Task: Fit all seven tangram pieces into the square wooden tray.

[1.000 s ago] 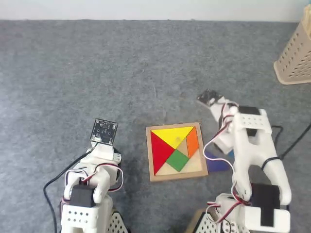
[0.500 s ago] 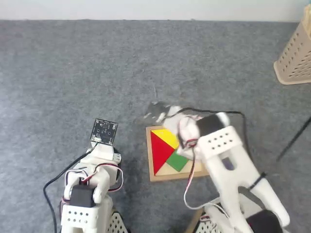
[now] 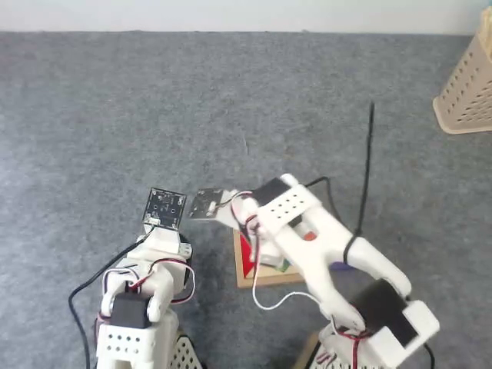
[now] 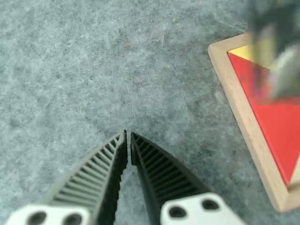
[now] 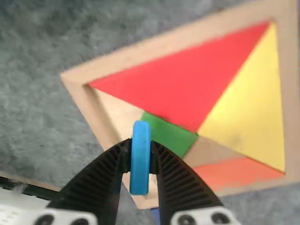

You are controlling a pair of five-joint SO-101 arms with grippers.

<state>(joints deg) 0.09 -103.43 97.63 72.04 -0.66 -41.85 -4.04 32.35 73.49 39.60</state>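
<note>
**A:** Four of seven already down in the tray (image 5: pixel 84 98): red (image 5: pixel 187 79), yellow (image 5: pixel 251 108), green (image 5: pixel 171 133), orange (image 5: pixel 234 178).

**B:** And a fifth?

**A:** Blue piece (image 5: pixel 140 173), stood on edge, pinched between the jaws of the right gripper (image 5: pixel 140 143). Held over bare wood just beside green.

**B:** Past halfway, then. Left to do?

**A:** Lay blue flat into a gap, then seat two more. Possibly one of them: a purple sliver (image 3: pixel 344 266) just right of the tray. Too hidden to be sure. No telling where the last one lies.

**B:** Left gripper (image 4: pixel 128 136)?

**A:** Pressed together, holding nothing, over carpet (image 4: pixel 70 56) left of the tray.

**B:** Anything from the high view that the wrist views miss?

**A:** Gives the layout: tray near the middle, between the arms, with the right arm (image 3: pixel 307 231) stretched leftward across it. Hides most of the tray that way, bar a strip of red and the near rim. Says nothing of the grip. Takes the right wrist view for the blue piece and the open gaps, and the left wrist view for its own closed fingers.
</note>
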